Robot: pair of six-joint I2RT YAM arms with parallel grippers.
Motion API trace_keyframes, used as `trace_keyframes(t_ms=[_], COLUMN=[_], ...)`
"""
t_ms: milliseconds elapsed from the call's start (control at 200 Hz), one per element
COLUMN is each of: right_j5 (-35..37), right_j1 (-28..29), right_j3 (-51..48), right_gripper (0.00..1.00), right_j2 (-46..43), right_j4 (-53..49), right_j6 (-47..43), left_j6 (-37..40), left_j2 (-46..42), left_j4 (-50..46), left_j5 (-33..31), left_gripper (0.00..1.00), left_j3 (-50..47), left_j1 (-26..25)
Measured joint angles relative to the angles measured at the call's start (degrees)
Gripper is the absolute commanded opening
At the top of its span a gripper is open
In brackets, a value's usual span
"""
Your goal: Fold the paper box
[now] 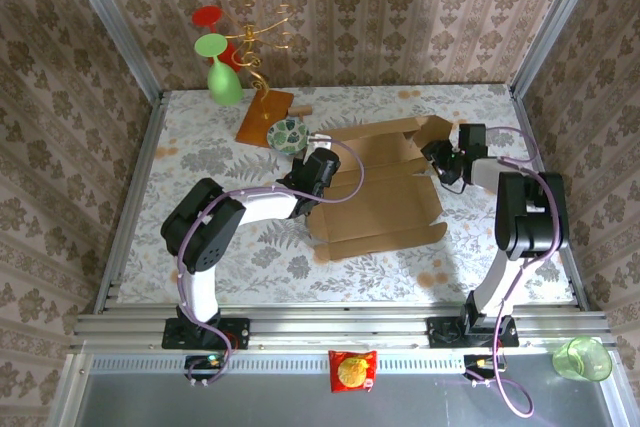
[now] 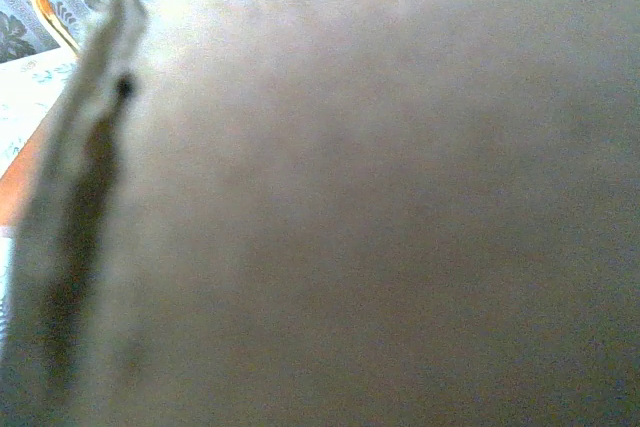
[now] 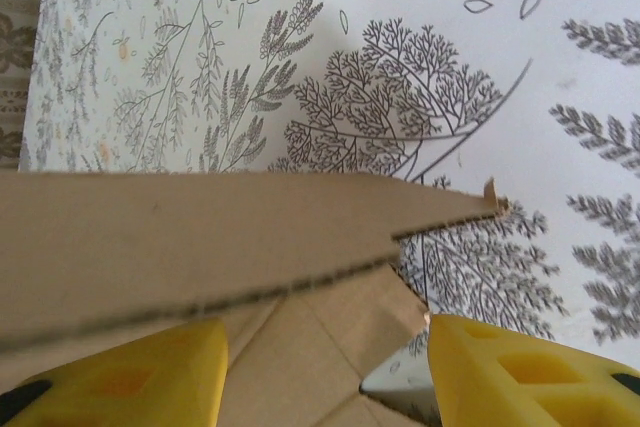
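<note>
Left claw (image 1: pixel 312 175) was pressed together at the left edge of the paper box (image 1: pixel 385 197). Its wrist camera sat so close to the cardboard (image 2: pixel 400 197) that the surface read as a brown blur, so I could not tell whether it pinched a flap or merely pushed the sheet down. Either way it seemed to serve as an anchor, there to stop the sheet sliding.

The right claw (image 3: pixel 325 367) stood spread at the far right corner of the box. Its yellow fingers (image 3: pixel 150 377) were wide apart with cardboard (image 3: pixel 150 237) between them, clamping nothing. That placing looked meant for catching or steering a raised flap along its crease.

The box lay mid-counter (image 1: pixel 200 147), part folded, with the far wall lifted and the near panel flat. Just beyond its far left corner sat a patterned dish (image 1: pixel 288 133) and the gold wire stand (image 1: pixel 262 67) — close enough, I judged, to crowd any fold on that side.
</note>
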Motion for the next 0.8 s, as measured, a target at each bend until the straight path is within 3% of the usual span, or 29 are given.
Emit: trace_keyframes(t_ms=[415, 800], right_j5=[0.3, -3.0], right_j1=[0.3, 1.6], right_j3=[1.2, 2.1], right_gripper=[0.59, 0.53], right_j2=[3.6, 4.4], right_j4=[0.0, 3.5], right_j6=[-2.3, -1.0], left_j6=[0.4, 0.4], left_j2=[0.0, 0.0], left_j4=[-0.1, -0.1], left_j5=[0.0, 0.1], left_gripper=[0.0, 0.0], left_j3=[0.7, 1.0], left_j1=[0.0, 0.1])
